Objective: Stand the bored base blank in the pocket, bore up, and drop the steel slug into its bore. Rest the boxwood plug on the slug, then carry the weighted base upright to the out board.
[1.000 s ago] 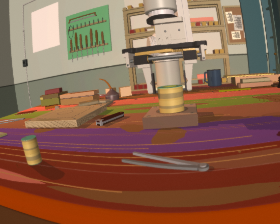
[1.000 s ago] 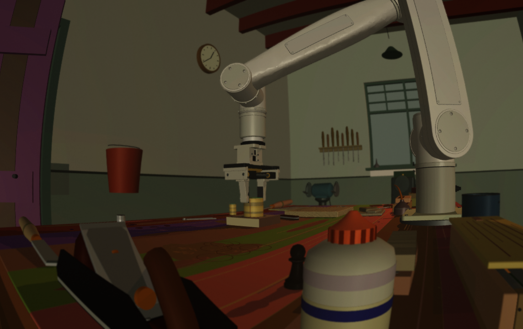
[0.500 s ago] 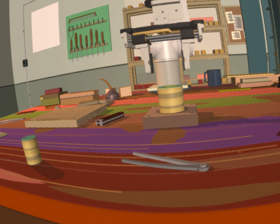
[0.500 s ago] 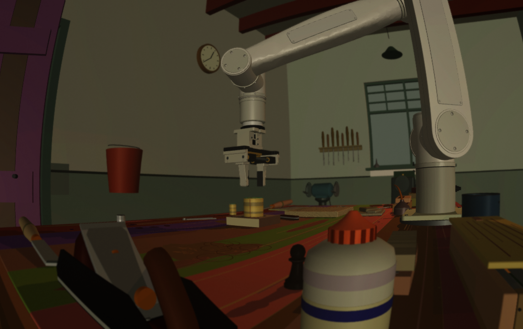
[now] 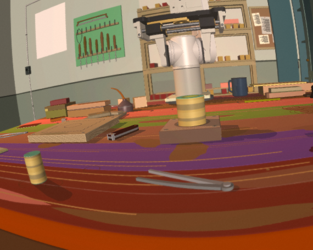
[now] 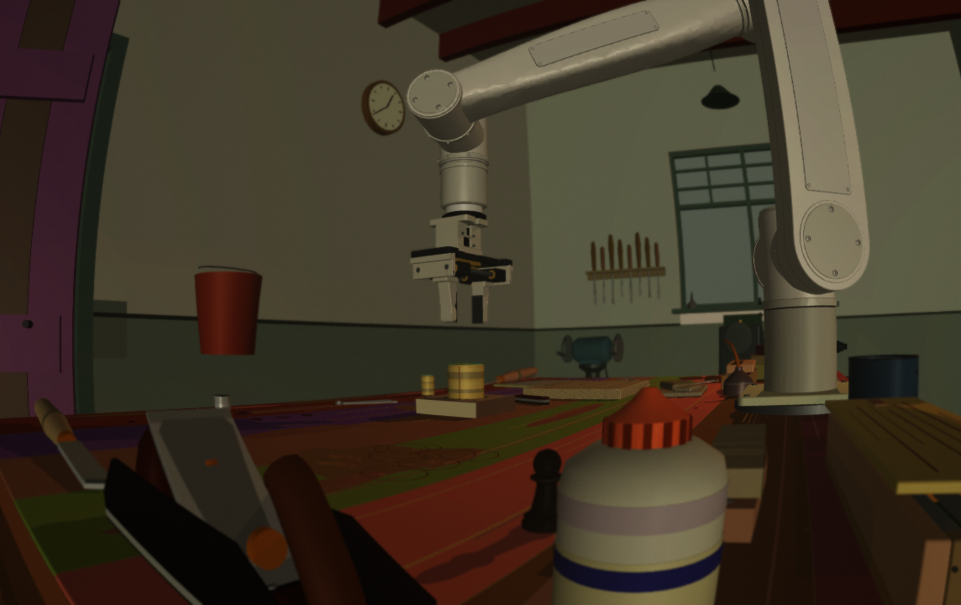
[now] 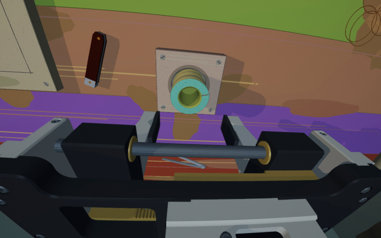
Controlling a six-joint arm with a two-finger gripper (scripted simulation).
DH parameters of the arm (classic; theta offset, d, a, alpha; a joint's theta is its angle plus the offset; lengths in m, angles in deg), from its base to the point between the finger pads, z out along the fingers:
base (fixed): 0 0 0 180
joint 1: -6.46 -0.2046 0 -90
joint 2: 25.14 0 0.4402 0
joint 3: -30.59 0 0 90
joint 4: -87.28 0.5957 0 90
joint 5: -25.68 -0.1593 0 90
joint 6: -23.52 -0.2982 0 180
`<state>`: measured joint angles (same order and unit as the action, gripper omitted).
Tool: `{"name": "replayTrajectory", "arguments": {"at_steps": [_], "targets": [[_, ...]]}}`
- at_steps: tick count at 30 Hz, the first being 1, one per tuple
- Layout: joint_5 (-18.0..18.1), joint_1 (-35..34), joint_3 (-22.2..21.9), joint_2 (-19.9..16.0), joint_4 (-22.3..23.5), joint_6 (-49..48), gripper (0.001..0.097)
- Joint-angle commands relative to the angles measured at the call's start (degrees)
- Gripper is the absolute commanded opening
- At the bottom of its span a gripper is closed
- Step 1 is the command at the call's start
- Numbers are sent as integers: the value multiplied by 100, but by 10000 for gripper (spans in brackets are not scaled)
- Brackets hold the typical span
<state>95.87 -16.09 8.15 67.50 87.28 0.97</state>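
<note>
The bored base blank (image 5: 191,110) (image 6: 465,381) (image 7: 189,95), a banded boxwood cylinder with a teal top rim, stands upright with its bore up in the round pocket of a square block (image 5: 190,131) (image 7: 189,79). The bore looks hollow from the wrist camera. My gripper (image 5: 184,54) (image 6: 464,308) (image 7: 190,125) hangs well above the blank, open and empty. A smaller banded plug (image 5: 35,167) (image 6: 428,384) stands on the bench, apart to the left. A small steel slug (image 6: 222,402) sits near the far bench edge in the second side camera.
A blue mug (image 5: 238,86) stands at the back. A plywood out board (image 5: 73,129) (image 7: 11,44) lies left of the block, with a dark folding tool (image 5: 122,132) (image 7: 96,59) between them. Grey dividers (image 5: 188,180) lie in front. A glue bottle (image 6: 638,504) and pawn (image 6: 544,489) stand apart.
</note>
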Motion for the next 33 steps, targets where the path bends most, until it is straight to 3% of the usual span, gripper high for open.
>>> {"name": "replayTrajectory", "arguments": {"at_steps": [1,10,15,33], "targets": [[6,0,8,4,-3,0,758],[48,0,32,23,-3,0,758],[360,0,226,158,-8,0,758],[369,0,221,156,-4,0,758]]}}
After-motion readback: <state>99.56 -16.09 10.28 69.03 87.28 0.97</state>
